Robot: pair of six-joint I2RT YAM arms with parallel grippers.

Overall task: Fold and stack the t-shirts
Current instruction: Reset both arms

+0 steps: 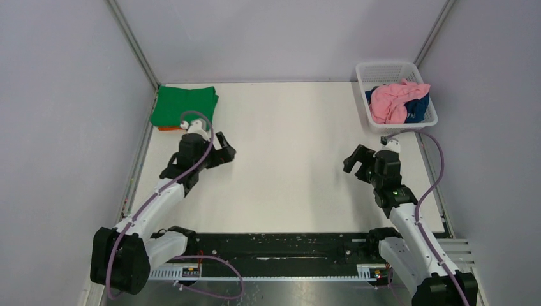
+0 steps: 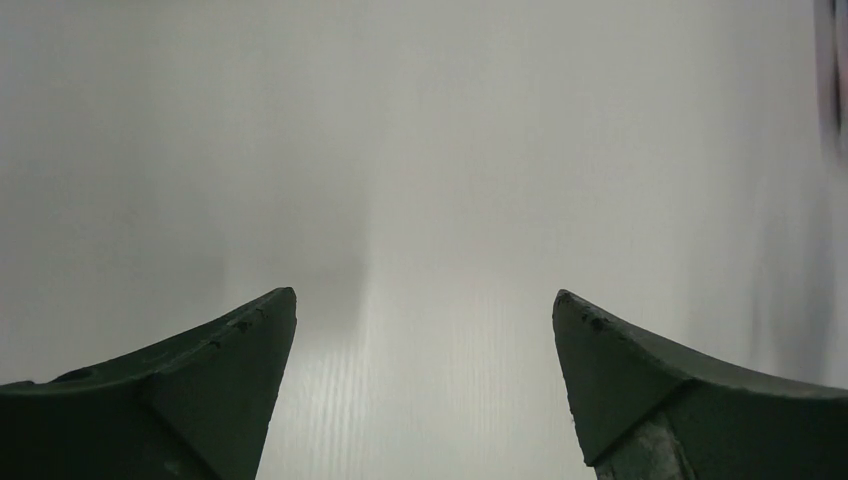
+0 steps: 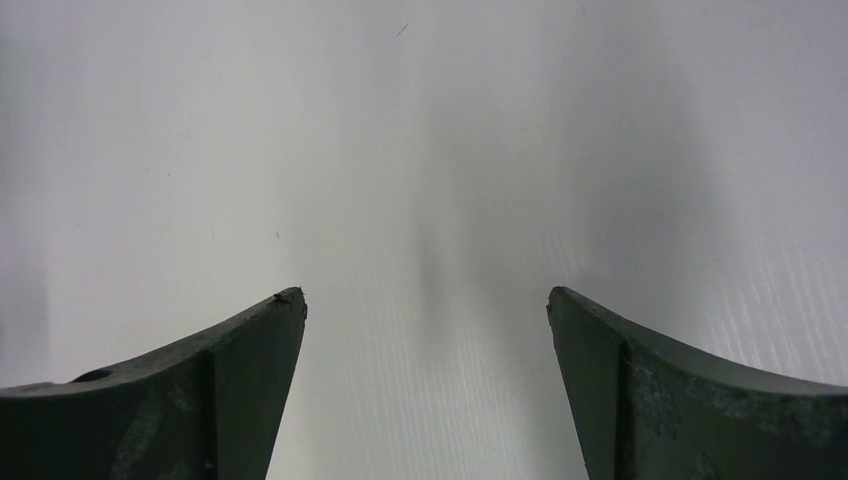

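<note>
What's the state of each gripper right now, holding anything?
Left gripper: open, fingers spread, holding nothing.
Right gripper: open, fingers spread, holding nothing.

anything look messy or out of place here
Only the basket at the far right: a pink shirt and a navy shirt lie crumpled in it, unfolded. The green shirt sits neatly folded on an orange shirt at the far left.

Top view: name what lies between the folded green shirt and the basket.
Only bare white table separates the green shirt from the basket; the top view shows nothing on that stretch.
</note>
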